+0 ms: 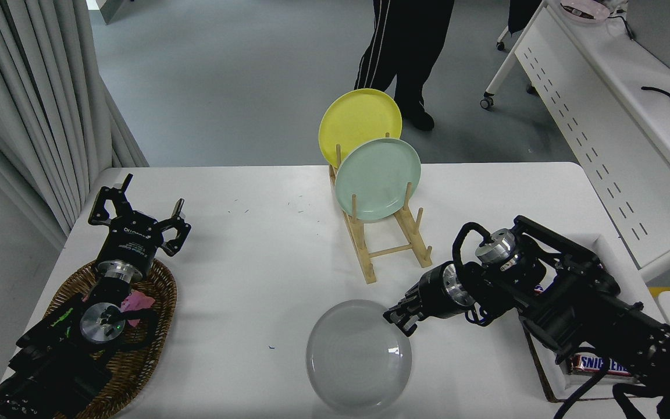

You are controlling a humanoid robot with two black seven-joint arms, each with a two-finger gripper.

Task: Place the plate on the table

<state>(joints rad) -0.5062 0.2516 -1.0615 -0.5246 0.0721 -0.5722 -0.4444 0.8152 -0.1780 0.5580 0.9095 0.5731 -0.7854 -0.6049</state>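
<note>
The light grey plate [355, 358] lies low at the front middle of the white table [253, 256], flat or nearly flat on it. My right gripper [400, 319] comes in from the right and is shut on the plate's upper right rim. My left gripper [140, 212] is parked at the left, open and empty, above a wicker basket.
A wooden rack [390, 250] behind the plate holds a yellow plate [358, 116] and a mint green plate [377, 177]. The wicker basket [154, 326] is at the lower left. A Snickers bar [602, 365] lies under my right arm. A person's legs [405, 52] stand beyond the table.
</note>
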